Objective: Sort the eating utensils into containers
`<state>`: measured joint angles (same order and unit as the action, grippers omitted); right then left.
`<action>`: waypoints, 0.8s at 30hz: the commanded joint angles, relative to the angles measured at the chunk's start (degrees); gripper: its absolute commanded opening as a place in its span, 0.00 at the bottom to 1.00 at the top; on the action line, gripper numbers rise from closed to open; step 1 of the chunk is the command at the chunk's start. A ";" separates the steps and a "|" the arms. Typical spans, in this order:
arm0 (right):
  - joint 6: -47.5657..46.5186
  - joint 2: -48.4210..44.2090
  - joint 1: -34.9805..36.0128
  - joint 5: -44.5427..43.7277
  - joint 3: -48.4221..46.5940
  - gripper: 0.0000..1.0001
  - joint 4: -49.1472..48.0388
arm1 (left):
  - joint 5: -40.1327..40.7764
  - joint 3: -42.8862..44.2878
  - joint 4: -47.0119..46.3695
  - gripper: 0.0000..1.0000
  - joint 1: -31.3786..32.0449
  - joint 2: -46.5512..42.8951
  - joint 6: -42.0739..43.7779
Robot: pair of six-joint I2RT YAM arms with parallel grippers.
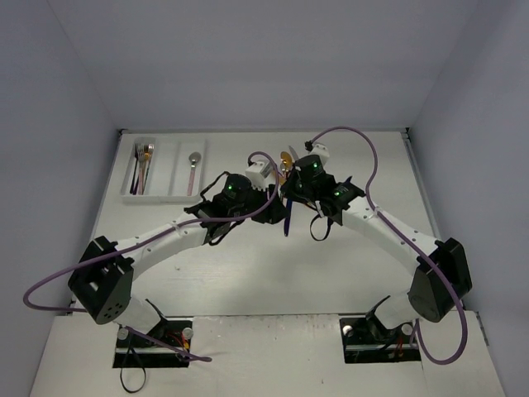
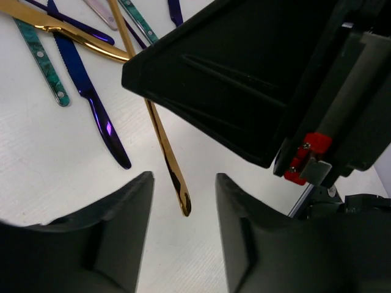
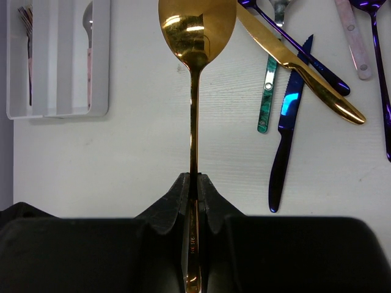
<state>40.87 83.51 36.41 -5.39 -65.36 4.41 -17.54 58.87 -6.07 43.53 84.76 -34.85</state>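
Gold spoon (image 3: 197,36) in R claw (image 3: 194,189), pinched tight at mid-handle, bowl pointing away from the fingers, out to the right of tray (image 1: 164,196). L claw (image 2: 183,207) wide, gripping nothing, also right of tray, close beside R claw. Between its fingers in the wrist view, tip of a gold handle (image 2: 165,152), touching neither finger; utensil type can't tell. Inside tray: bunch of forks (image 1: 142,165) in left compartment, pink spoon (image 1: 193,169) in right one. Loose pile on worktop (image 1: 248,273), right of tray: blue knife (image 3: 284,146), gold knife (image 3: 299,67) lying across it, teal handle (image 3: 267,91) alongside, plus purple pcs, some cropped at frame edge.
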 commanded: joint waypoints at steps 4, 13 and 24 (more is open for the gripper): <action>3.23 -3.51 0.92 -2.76 -1.61 0.00 -6.15 | 0.76 2.55 -6.98 0.25 -0.03 -0.32 -1.90; 3.70 -3.15 1.30 -2.74 -0.69 0.00 -6.96 | 1.75 1.49 -7.12 0.00 -0.11 -0.59 -2.46; -0.16 -2.89 -0.40 -4.59 0.35 0.45 -6.65 | 0.86 -4.82 -7.03 0.00 -7.44 -3.81 -5.69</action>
<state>42.61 82.13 37.19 -7.86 -65.10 1.45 -15.35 55.11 -8.61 40.74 84.83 -38.43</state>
